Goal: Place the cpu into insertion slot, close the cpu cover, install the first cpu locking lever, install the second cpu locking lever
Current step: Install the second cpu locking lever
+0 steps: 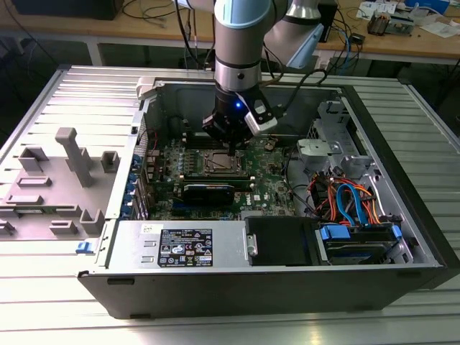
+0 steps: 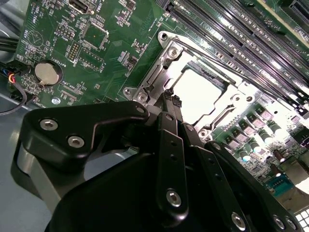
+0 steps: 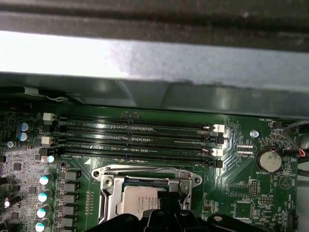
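From my remote station I see the arm reaching straight down into an open computer case, its end effector poised just above the insertion slot near the middle of the green motherboard. In the second wrist view the end effector shows its black fingers drawn together with no visible gap and nothing between them, their tips at the edge of the socket frame. The cpu lies flat in the slot, its bright metal top facing up and framed by the cpu cover, which sits down around it. The chip is square, so I make out no long axis; its edges run parallel to the long black memory slots just beside the socket. In the first wrist view the cpu shows pale grey inside the cpu cover, partly hidden by the end effector. A thin lever rod lies along the side of the cover nearest the memory slots. A round coin battery sits on the board well apart from the socket. The case lies on its side on a ribbed grey metal worktop, with a grey plastic fixture toward the exterior view's left. Orange and blue cables coil near the drive bay toward the exterior view's right. A wooden bench with cables runs behind.
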`<state>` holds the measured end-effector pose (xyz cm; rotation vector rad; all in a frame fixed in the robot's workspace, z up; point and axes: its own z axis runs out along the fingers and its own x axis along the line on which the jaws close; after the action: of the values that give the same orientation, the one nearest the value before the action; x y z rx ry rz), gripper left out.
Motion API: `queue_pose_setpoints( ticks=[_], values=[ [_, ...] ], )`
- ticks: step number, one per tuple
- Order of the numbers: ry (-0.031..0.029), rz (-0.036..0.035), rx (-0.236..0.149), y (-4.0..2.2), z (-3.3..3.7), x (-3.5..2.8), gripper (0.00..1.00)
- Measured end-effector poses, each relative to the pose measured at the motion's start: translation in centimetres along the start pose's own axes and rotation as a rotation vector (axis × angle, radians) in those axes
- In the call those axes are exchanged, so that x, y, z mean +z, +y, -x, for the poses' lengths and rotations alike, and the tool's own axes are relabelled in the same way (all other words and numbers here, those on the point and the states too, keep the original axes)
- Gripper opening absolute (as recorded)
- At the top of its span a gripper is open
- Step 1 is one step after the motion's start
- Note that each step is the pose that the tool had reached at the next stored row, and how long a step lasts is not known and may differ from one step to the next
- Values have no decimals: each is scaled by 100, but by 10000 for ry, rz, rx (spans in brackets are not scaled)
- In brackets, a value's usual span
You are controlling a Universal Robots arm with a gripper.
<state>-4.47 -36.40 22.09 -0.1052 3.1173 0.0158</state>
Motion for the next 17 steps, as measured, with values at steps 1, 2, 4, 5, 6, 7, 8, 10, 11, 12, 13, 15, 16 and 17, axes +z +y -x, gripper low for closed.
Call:
queue_pose_setpoints(
  ticks=[1, 2, 4, 5, 6, 7, 8, 10, 11, 12, 13, 15, 16, 17],
  values=[
    [-1, 1, 0, 1, 1, -23, 11],
    [0, 1, 0, 1, 2, -57, 11],
    [-1, 1, 0, 2, 2, -85, 11],
    [-2, 2, 0, 2, 2, -84, 11],
    [-1, 1, 0, 2, 3, -84, 11],
    [-2, 1, 0, 2, 2, -85, 11],
    [0, -1, 1, 1, 2, -85, 11],
    [-1, 0, -2, -10, 2, -85, 11],
    [-2, 0, -1, -19, 1, -85, 11],
    [-1, 0, 0, -30, 0, -85, 11],
    [-1, 0, 0, -41, 0, -85, 11],
    [-1, 1, 0, -81, -3, -85, 11],
    [-1, 0, 0, -108, -5, -85, 11],
    [-1, 1, 0, -124, -6, -85, 11]
  ],
)
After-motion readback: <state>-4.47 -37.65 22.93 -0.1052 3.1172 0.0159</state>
